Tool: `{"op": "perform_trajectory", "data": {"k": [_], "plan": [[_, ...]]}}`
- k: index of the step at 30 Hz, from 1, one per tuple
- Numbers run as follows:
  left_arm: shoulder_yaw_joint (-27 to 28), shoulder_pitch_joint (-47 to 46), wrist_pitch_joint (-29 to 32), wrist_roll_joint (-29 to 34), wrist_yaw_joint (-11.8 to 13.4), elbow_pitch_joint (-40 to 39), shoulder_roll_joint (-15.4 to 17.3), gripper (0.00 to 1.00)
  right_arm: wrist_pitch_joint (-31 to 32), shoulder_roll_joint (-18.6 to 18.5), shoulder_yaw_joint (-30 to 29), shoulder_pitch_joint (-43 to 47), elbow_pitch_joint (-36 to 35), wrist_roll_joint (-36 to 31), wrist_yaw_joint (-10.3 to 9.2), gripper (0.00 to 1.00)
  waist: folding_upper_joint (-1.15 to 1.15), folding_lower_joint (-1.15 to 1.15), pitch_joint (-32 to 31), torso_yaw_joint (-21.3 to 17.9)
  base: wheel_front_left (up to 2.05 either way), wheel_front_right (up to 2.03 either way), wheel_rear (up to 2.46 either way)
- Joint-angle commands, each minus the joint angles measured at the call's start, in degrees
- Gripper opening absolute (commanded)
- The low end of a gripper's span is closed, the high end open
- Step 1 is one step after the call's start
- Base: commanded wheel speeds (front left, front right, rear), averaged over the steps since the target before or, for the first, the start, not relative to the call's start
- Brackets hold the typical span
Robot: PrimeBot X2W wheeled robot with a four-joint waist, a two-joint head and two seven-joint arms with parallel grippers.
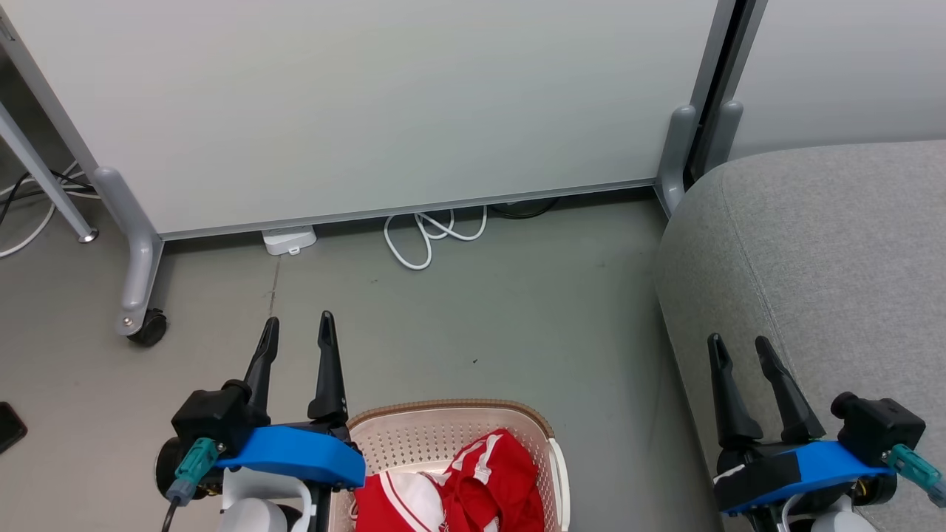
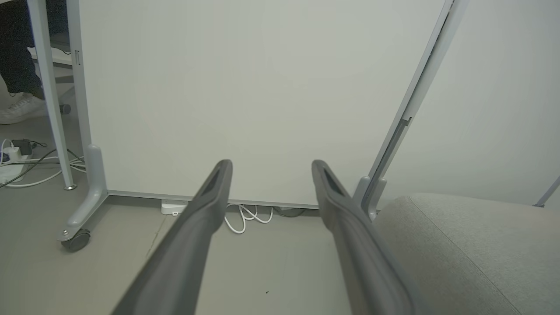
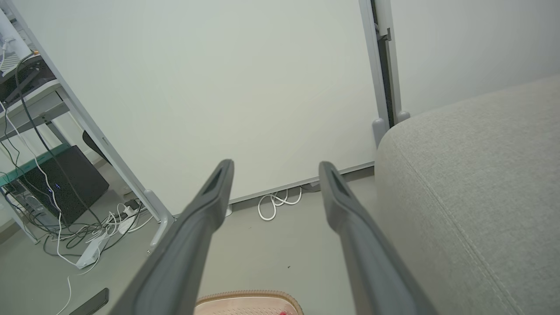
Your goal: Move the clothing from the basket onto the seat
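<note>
The cream-white basket (image 1: 399, 436) with a brown rim stands on the floor at the bottom centre of the head view; its rim (image 3: 249, 299) also shows at the bottom of the right wrist view. Crumpled red clothing (image 1: 491, 480) with white stripes lies inside it. The light-grey seat (image 1: 828, 251) stands to the right of the basket (image 2: 472, 245) (image 3: 477, 183). My left gripper (image 1: 296, 331) (image 2: 269, 168) hangs open, just left of the basket and above the floor. My right gripper (image 1: 739, 349) (image 3: 275, 168) is open over the seat's front left edge. Both hold nothing.
A white partition panel (image 1: 369, 103) on grey feet with a castor (image 1: 148, 326) stands behind. A white cable loop (image 1: 429, 236) and a small white box (image 1: 288, 239) lie at its base. Cables and a black box (image 3: 65, 188) sit far left. A person's shoe (image 2: 19, 109) shows beyond the panel.
</note>
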Motion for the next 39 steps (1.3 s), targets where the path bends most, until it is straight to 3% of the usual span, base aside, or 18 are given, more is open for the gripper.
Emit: {"op": "perform_trajectory", "data": {"k": [1,26,39], "plan": [[-0.2,-1.2,-0.6,1.2,0.3,-0.4,0.3,1.0,-0.6,-0.4,0.2,-1.2,-0.4,-1.3,0.11,1.0,0.0,0.0,0.0,0.0,0.0,0.0,0.0],[-2.8,-1.7,-3.4,12.5,1.5,0.6,0.4,1.0,-3.5,-0.5,1.3,-1.2,0.0,-13.3,0.14,1.0,0.0,0.0,0.2,0.2,0.0,0.0,0.0],[-3.3,-1.9,-4.5,15.1,1.6,3.1,0.4,1.0,-4.5,-0.5,1.7,-1.2,1.4,-17.4,0.15,1.0,0.0,0.0,0.3,0.2,0.0,0.0,0.0]]}}
